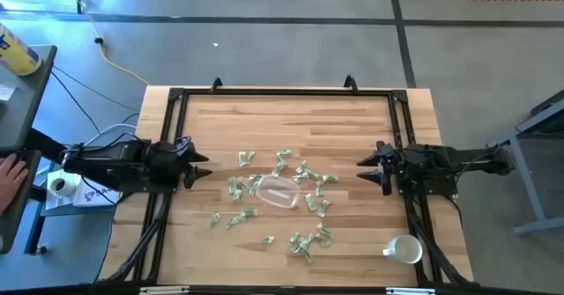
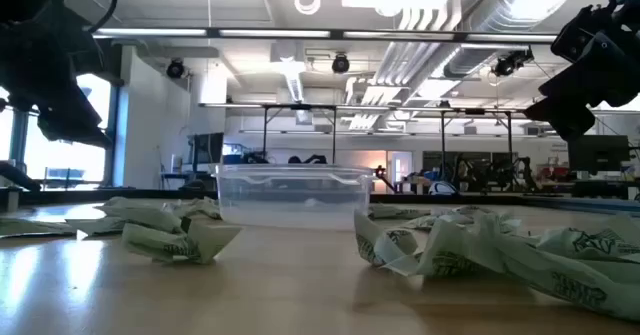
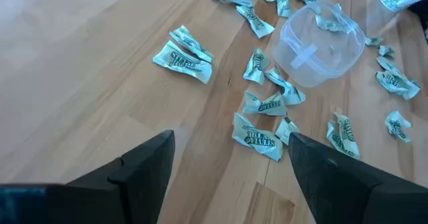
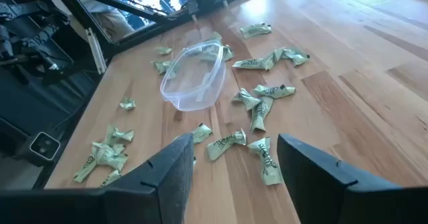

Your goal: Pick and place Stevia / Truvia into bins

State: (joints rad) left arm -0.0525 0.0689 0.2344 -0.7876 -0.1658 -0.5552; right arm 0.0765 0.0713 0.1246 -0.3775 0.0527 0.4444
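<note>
Several crumpled pale green and white Stevia packets (image 1: 304,176) lie flat and scattered on the wooden table around the clear shallow bin (image 1: 278,192), which stands near the table's middle. My left gripper (image 1: 201,166) hovers open to the left of the scatter, with its fingers apart over bare wood and a packet (image 3: 257,138) in the left wrist view. My right gripper (image 1: 363,170) hovers open to the right of the scatter, with the bin (image 4: 194,77) and packets (image 4: 257,103) ahead of it. In the low view the bin (image 2: 293,197) stands behind packets (image 2: 170,230).
A white mug (image 1: 405,249) stands near the table's near right corner. A black frame (image 1: 282,92) runs along the table's far and side edges. Bare wood lies toward the far edge. A person's hand (image 1: 11,176) shows beyond the table's left side.
</note>
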